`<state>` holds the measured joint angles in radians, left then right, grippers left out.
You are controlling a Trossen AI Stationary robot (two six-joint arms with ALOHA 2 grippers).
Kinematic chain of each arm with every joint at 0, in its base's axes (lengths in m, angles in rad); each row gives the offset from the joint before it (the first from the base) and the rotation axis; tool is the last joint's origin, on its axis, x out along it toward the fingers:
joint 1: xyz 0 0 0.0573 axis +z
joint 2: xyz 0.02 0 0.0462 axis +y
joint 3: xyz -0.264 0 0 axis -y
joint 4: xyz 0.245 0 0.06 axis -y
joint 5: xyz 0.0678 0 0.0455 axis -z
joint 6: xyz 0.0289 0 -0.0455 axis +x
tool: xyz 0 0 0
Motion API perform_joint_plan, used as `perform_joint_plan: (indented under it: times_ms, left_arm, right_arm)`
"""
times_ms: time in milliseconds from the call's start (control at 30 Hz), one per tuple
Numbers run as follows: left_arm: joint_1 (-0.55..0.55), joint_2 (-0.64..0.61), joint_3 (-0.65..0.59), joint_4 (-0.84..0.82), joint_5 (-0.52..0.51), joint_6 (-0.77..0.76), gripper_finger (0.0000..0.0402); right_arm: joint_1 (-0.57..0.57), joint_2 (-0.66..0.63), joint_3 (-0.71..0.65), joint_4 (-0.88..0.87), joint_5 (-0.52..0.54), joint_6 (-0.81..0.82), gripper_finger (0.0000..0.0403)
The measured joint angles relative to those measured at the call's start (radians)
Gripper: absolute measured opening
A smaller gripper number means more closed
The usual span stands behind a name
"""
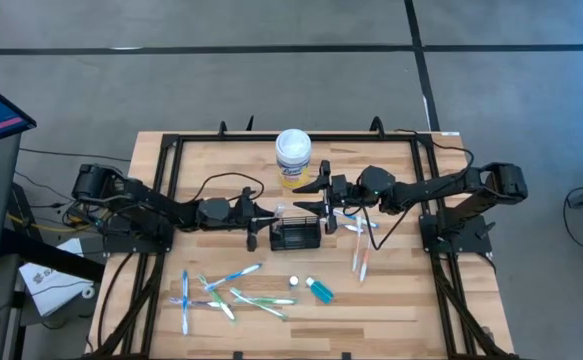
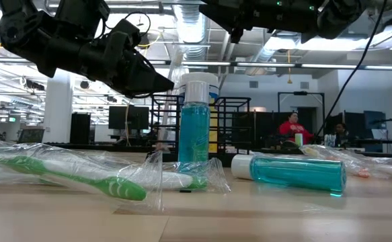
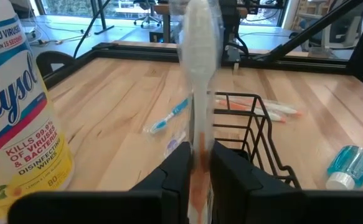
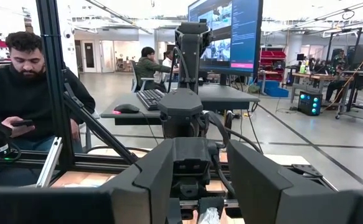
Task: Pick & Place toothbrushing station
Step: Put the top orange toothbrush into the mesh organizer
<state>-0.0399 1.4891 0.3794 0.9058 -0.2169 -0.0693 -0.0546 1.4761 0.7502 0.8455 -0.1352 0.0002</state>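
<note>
- Sitting near the middle of the wooden table [image 1: 391,300], the black wire caddy [image 1: 295,235] lies just in front of the wipes canister [image 1: 293,157] and between the 2 arms.
- The left gripper [image 1: 267,222] is at the caddy's left side. In the left wrist view its fingers [image 3: 172,171] stand close together on either side of a wrapped toothbrush [image 3: 199,74], which stands upright between them beside the caddy wall [image 3: 259,134]. Whether the fingers are pressing on it or just off it I cannot tell.
- The right gripper [image 1: 321,193] hovers just behind the caddy's right end, near the canister. In the right wrist view its 2 fingers [image 4: 150,180] stand well apart with nothing visibly between them.
- 2 orange-ended toothbrushes [image 1: 359,258] lie right of the caddy; a blue-ended one [image 1: 356,222] lies just beside the caddy's right end.
- Several wrapped blue and green toothbrushes [image 1: 226,292] are scattered at the front left of the table.
- A blue bottle [image 1: 318,290] lies on its side at front centre; a second one [image 2: 196,124] stands upright just left of it.
- A person in dark clothing [image 4: 19,106] sits beyond the table, looking at a phone [image 4: 20,123].
</note>
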Motion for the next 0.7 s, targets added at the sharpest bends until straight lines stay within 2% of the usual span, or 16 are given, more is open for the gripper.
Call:
perform_joint_plan:
  times_ms: [700]
  left_arm:
    - [0.0,-0.001,0.0,-0.001,0.002,-0.041,0.014]
  right_arm:
    - [0.0,0.0,0.0,-0.001,0.0,0.0,0.0143]
